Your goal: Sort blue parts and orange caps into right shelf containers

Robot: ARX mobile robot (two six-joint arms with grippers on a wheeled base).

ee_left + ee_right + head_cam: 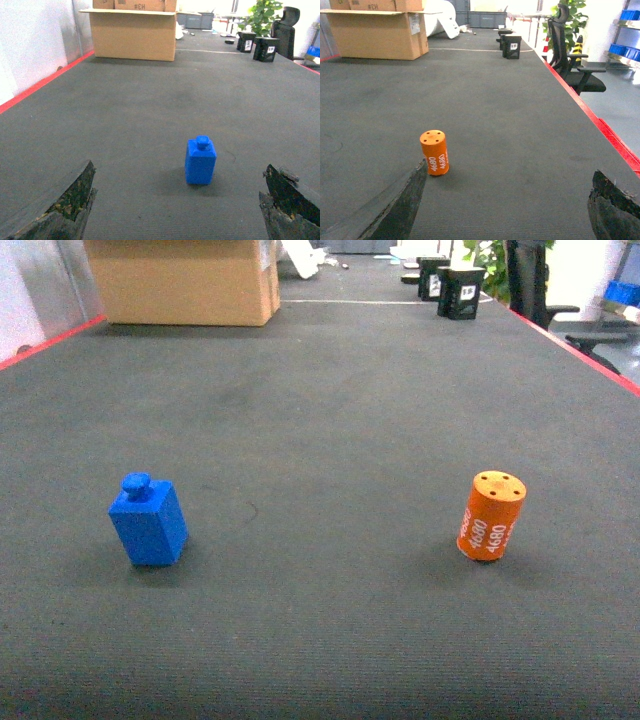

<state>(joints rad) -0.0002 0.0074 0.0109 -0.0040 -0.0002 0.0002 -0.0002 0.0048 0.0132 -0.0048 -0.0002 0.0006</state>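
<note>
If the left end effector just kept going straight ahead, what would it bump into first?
Probably the blue part, standing upright on the dark mat ahead, slightly right of centre between the open fingers. Depth is hard to judge.

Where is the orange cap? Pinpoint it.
The orange cap stands upright on the grey mat, right side of the head view, level with the blue part and well apart from it.

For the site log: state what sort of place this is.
Probably a warehouse or workshop table: dark grey mat edged with red tape, a large cardboard box at the far end, and an office chair beside blue shelf bins.
</note>
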